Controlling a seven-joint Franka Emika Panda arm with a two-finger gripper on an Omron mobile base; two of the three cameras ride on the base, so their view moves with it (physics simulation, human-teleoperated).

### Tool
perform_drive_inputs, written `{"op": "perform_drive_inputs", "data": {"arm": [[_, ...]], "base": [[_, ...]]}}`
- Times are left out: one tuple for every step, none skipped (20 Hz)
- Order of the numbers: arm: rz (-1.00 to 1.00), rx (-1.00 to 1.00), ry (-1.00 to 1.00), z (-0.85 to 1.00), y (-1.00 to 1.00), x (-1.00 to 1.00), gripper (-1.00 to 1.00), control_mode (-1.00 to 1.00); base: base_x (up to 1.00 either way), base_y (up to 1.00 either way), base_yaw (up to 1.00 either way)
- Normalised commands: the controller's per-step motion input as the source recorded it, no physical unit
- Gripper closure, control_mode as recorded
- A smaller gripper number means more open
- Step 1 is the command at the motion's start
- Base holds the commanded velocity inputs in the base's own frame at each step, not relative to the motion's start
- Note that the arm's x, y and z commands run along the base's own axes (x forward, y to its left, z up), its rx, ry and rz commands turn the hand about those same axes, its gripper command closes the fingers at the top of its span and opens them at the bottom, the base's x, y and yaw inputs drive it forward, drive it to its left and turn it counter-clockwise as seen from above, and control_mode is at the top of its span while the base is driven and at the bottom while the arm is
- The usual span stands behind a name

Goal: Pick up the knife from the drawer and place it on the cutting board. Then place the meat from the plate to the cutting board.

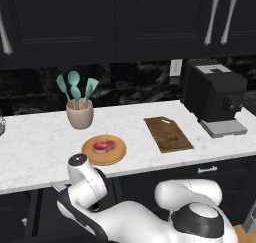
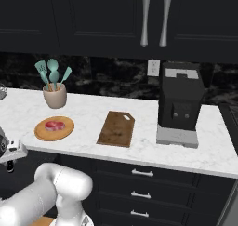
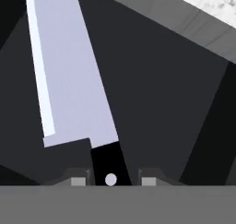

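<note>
A: Where's the knife [image 3: 76,75]?

B: Down in the black drawer [image 3: 161,103], blade flat on the floor of it, black handle running between the finger tips.

A: And the gripper [image 3: 110,180]?

B: Tips sit either side of the handle, near it (contact I cannot tell, so whether it's clamped I cannot tell).

A: Up top?

B: Meat [image 1: 104,146] on the round plate [image 1: 117,157]; cutting board [image 1: 168,134] bare, to its right, near the coffee machine [image 1: 215,94]. Utensil crock [image 1: 80,114] behind the plate.

A: Hand view: the knife [image 3: 73,75] runs off the top edge, tip unseen; its black handle vanishes below.

B: Left base view: the drawer [image 1: 47,207] sits largely hidden behind the arm; contents unreadable.
</note>
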Motion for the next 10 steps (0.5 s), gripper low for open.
{"op": "perform_drive_inputs", "data": {"arm": [[0.16,0.06,0.0,0.58,0.0,-0.22,1.0,-1.0],[0.17,0.06,0.0,0.58,0.0,-0.21,1.0,-1.0],[0.17,0.06,0.0,0.56,0.0,-0.22,1.0,-1.0],[0.17,0.06,0.0,0.56,0.0,-0.2,1.0,-1.0],[0.17,0.06,0.0,0.51,-0.05,-0.16,1.0,-1.0],[0.17,0.04,0.0,0.51,-0.19,-0.07,1.0,-1.0],[0.15,0.02,0.0,0.51,-0.33,0.0,1.0,-1.0],[0.11,0.0,-0.03,0.51,-0.31,0.0,1.0,-1.0],[0.07,0.0,-0.04,0.58,-0.33,0.0,1.0,-1.0],[0.05,0.0,-0.03,0.62,-0.36,0.0,1.0,-1.0]], "base": [[0.0,0.0,0.0],[0.0,0.0,0.0],[0.0,0.0,0.0],[0.0,0.0,0.0],[0.0,0.0,0.0],[0.0,0.0,0.0],[0.0,0.0,0.0],[0.0,0.0,0.0],[0.0,0.0,0.0],[0.0,0.0,0.0]]}}
